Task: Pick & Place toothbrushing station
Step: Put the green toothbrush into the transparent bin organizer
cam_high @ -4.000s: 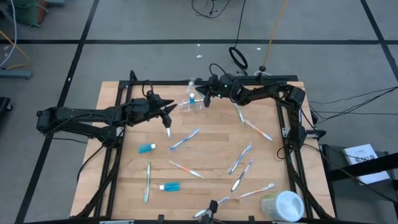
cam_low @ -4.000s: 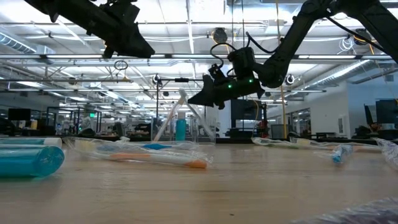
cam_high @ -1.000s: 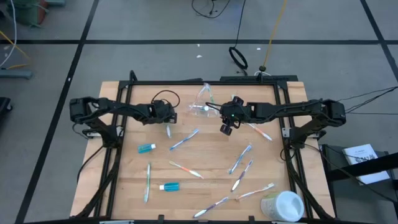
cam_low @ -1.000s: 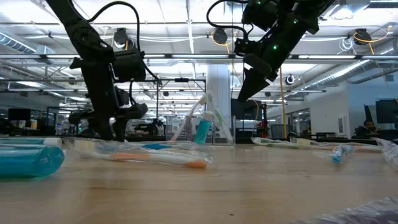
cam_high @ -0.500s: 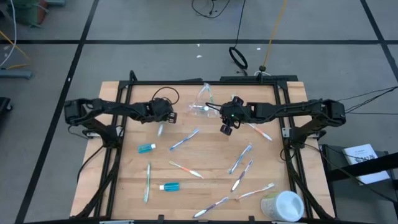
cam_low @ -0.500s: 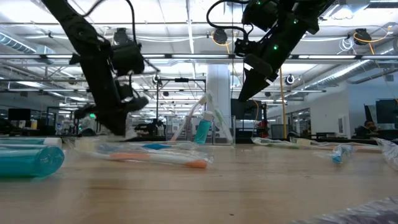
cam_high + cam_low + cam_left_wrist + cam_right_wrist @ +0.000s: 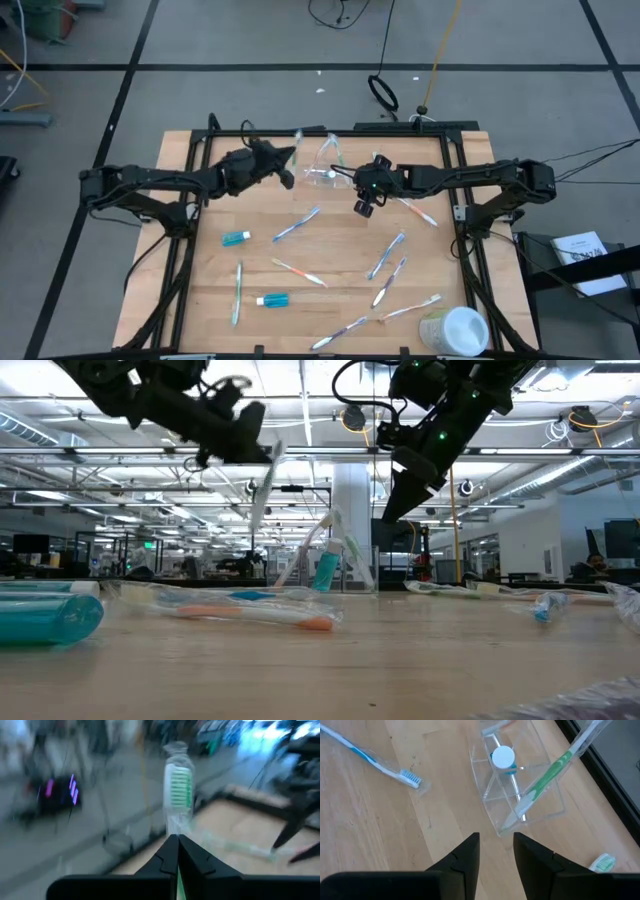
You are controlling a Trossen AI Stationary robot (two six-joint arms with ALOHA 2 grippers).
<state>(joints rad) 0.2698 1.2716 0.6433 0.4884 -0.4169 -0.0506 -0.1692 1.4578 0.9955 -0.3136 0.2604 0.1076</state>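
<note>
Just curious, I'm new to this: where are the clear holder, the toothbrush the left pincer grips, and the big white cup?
clear holder (image 7: pixel 540 805): right wrist view, side wall.
toothbrush (image 7: pixel 178 787): left wrist view, green bristles.
white cup (image 7: pixel 462 331): high view, its top.

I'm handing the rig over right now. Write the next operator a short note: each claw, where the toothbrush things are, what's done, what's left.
Left claw: shut on a green-bristled toothbrush, raised above the table near the clear holder.
Right claw: open, empty, hovering beside the holder.
Done: the holder has one green toothbrush and one toothpaste tube in it.
Left: deliver the held brush; two toothpaste tubes and several toothbrushes, such as the blue one, lie loose on the table. The large white cup sits at the table's corner.
</note>
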